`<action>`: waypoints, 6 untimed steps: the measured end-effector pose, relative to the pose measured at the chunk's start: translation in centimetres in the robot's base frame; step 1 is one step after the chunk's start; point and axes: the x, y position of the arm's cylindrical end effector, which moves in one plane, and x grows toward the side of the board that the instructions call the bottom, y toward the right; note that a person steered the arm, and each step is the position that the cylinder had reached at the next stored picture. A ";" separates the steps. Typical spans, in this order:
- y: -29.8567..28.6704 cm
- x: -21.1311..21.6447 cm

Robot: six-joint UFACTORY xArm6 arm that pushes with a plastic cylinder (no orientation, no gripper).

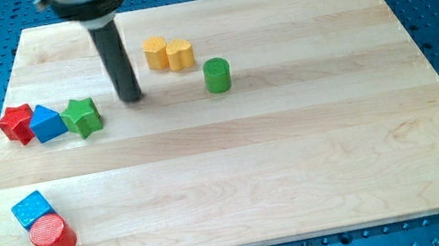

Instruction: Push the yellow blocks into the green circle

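Two yellow blocks, a yellow hexagon (155, 52) and a yellow rounded block (180, 54), sat touching side by side near the view's top of the wooden board (301, 172). A green cylinder (217, 75) stood just beside them, toward the view's lower right. My tip (132, 98) rested on the board to the view's left of the yellow pair, touching no block; the arm carried a plain rod and no jaws, so nothing was held. A green star (82, 116), blue triangular block (46, 123) and red star (17, 122) lined up at the view's left. A blue cube (32, 209) and red cylinder (52, 236) touched near the bottom-left corner. The rod's mount was cut off at the top edge.
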 end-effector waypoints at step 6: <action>7.9 -1.3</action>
